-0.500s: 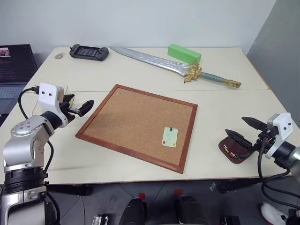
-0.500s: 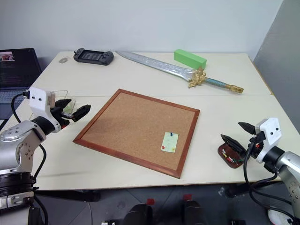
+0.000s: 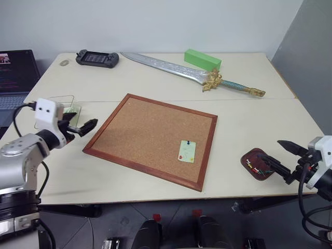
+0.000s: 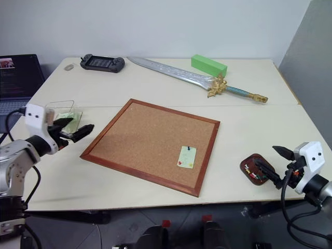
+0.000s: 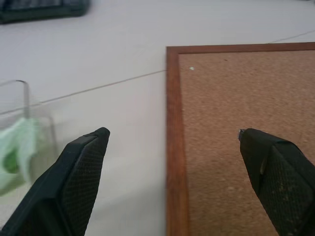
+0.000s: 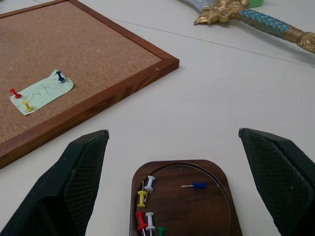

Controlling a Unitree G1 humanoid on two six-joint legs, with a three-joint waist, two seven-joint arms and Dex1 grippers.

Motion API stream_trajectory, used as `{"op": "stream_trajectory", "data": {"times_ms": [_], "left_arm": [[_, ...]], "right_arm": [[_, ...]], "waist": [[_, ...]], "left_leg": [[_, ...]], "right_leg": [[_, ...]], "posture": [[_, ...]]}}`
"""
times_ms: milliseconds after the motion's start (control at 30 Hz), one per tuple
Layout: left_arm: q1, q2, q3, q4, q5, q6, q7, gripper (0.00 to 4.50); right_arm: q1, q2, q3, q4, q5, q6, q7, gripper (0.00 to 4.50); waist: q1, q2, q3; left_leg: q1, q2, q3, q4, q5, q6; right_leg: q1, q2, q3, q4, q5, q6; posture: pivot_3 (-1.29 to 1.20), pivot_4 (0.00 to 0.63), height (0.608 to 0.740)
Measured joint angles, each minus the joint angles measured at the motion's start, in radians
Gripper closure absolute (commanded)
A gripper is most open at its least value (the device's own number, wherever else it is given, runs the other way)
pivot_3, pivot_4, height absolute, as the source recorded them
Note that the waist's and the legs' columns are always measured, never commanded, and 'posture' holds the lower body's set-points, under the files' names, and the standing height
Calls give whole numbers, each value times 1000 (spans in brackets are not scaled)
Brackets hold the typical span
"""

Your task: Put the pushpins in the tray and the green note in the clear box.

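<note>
The green note (image 3: 187, 151) lies on the corkboard (image 3: 150, 132), near its right edge. A blue pushpin (image 6: 60, 76), a red one (image 6: 15, 93) and a yellow one (image 6: 28, 106) are stuck in the note. The dark red tray (image 6: 216, 169) sits at the table's front right and holds several coloured pins. My right gripper (image 3: 275, 152) hovers open just right of the tray, with nothing between its fingers. The clear box (image 3: 54, 108) stands at the left and has something pale green inside. My left gripper (image 3: 79, 123) is open and empty between the box and the corkboard's left edge.
A toy sword (image 3: 192, 74), a bright green block (image 3: 202, 58) and a black handheld console (image 3: 97, 57) lie along the far side of the table. A laptop (image 3: 15, 72) sits off the left edge. A seam crosses the table behind the corkboard.
My right gripper has drawn back from over the tray toward the front right edge. My left gripper has pulled left, away from the corkboard and closer to the clear box.
</note>
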Motion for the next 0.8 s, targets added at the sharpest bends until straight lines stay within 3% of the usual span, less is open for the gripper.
{"op": "stream_trajectory", "data": {"times_ms": [467, 700, 800], "left_arm": [[-41, -5, -42, 21, -2, -6, -66, 41], [-108, -11, -133, 11, -38, 6, -187, 41], [-157, 2, -250, -27, -68, 42, -357, 41]], "right_arm": [[-8, -9, 6, -9, 7, 11, -5, 0], [-10, 1, 71, -91, 37, 40, -10, 0], [-69, -35, 153, -132, 85, 71, 37, 0]], "waist": [[1, 0, 0], [1, 0, 0], [0, 0, 0]], "left_leg": [[0, 0, 0, 0, 0, 0], [-1, -1, 1, 1, 0, 0], [-1, -2, 2, 2, 0, 0]], "right_leg": [[0, 0, -1, 0, 0, 0], [1, 0, 0, 0, 0, 0], [1, 1, -1, 1, 0, 0]], "posture": [[0, 150, 740], [0, 150, 740], [0, 150, 740]]}}
